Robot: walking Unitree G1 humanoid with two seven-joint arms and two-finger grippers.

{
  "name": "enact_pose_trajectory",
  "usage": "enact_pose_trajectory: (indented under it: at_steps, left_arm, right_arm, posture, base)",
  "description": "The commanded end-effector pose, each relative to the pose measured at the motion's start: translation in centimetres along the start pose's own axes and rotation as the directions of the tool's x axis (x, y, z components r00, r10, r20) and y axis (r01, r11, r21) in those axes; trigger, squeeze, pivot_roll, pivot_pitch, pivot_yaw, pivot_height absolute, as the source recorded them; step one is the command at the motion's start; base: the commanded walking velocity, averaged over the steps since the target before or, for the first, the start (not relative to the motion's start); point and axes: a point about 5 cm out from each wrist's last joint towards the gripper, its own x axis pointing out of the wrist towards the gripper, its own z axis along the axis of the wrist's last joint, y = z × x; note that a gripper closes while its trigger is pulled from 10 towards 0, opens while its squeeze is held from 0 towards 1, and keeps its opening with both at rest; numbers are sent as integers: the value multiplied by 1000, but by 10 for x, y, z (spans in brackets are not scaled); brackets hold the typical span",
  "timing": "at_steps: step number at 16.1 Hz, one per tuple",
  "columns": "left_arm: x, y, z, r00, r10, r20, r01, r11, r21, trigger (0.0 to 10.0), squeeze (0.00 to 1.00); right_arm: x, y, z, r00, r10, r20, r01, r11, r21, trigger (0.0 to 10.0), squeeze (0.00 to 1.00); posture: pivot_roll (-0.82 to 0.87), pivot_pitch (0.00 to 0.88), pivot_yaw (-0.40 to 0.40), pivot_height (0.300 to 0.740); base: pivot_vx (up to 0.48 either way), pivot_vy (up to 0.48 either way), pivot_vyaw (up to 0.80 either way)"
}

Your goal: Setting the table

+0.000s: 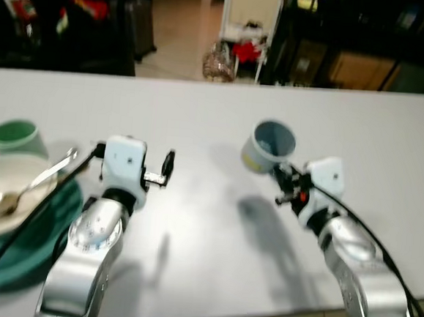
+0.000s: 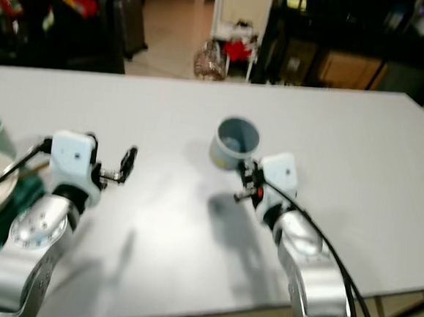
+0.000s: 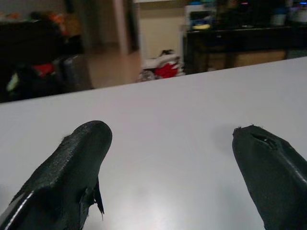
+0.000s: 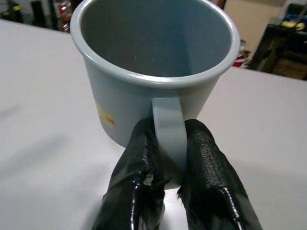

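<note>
Right tool (image 4: 169, 158) pinching the handle of the grey-blue mug (image 1: 270, 145), raised above mid white worktop (image 1: 200, 121). Left tool (image 3: 172, 167) spread, hovering at nine o'clock of mug. Further toward nine: bowl (image 1: 8, 186) with spoon (image 1: 26, 188), green cup (image 1: 13, 134).

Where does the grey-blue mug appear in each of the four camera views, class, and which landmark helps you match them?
Left eye view: grey-blue mug right of centre, held by its handle in the right gripper.
Right eye view: at centre, above the white table.
Left wrist view: open fingers over bare table.
Right wrist view: close up, handle pinched.
Shared landmark: the red item beyond the table.
</note>
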Motion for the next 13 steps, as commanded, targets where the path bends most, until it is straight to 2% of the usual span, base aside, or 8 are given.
enact_pose_trajectory:
  at_steps: [1, 4, 7, 8, 9, 13]
  left_arm:
    - [3, -14, 2, 997, -83, -1, 83, 996, 23, 10000, 0]
    - [1, -16, 3, 989, -150, 8, 149, 989, 23, 10000, 0]
    - [-5, -17, -1, 961, -274, -35, 275, 961, 40, 10000, 0]
    - [-5, -18, -1, 955, -295, -40, 296, 954, 38, 10000, 0]
    - [-9, -18, -2, 938, -343, -52, 346, 937, 53, 10000, 0]
    - [-13, -6, -6, 938, -339, -79, 343, 937, 60, 10000, 0]
  right_arm:
    - [-1, -16, -1, 998, -58, -19, 58, 998, -6, 10000, 0]
    - [7, -17, 3, 999, -18, -31, 18, 1000, -12, 10000, 0]
    - [36, -21, 1, 992, 65, -109, -71, 996, -51, 10000, 0]
    - [40, -23, 2, 991, 66, -117, -71, 997, -42, 10000, 0]
    - [52, -23, 3, 986, 87, -143, -96, 994, -55, 10000, 0]
    - [80, -17, 6, 979, 136, -149, -150, 985, -84, 10000, 0]
  posture:
    - [-90, 10, -8, 740]
    - [-95, 28, 8, 740]
    - [-88, 39, 53, 740]
    - [-86, 38, 53, 740]
    - [-71, 27, 39, 740]
    - [-47, 35, 20, 740]
  base:
    - [0, 0, 0]
    - [0, 0, 0]
    - [0, 0, 0]
    - [0, 0, 0]
    - [0, 0, 0]
    - [0, 0, 0]
